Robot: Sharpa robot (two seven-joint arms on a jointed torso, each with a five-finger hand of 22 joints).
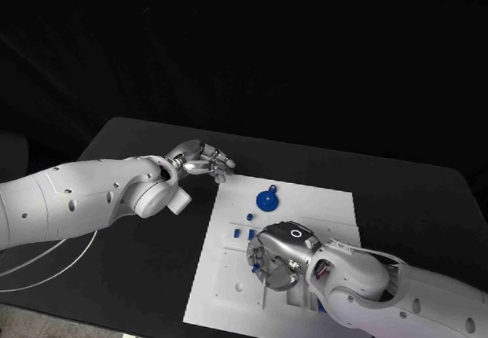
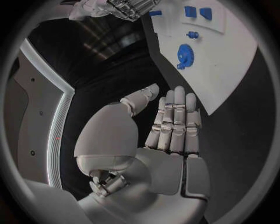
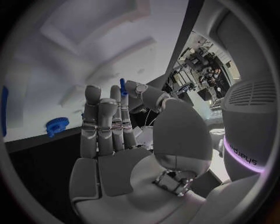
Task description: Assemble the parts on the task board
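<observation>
The white task board (image 1: 301, 315) lies in the middle of the black table. A blue gear (image 1: 267, 200) sits near its far edge, also visible as the gear (image 2: 185, 55) and the gear (image 3: 56, 125). Small blue parts (image 1: 244, 234) stand just behind it toward me. My right hand (image 1: 277, 258) hovers low over the board's left middle, palm facing the plate. It pinches a small blue peg (image 3: 122, 85) between thumb and a finger. My left hand (image 1: 200, 161) hangs off the board's far left corner, fingers straight and holding nothing (image 2: 169, 135).
Recessed slots and holes (image 1: 240, 283) mark the board's near left part. Black table (image 1: 133, 271) stretches left of the board, with a white cable (image 1: 32, 267) trailing from my left arm. More blue parts (image 2: 198, 12) sit in board pockets beside my right hand (image 2: 116, 7).
</observation>
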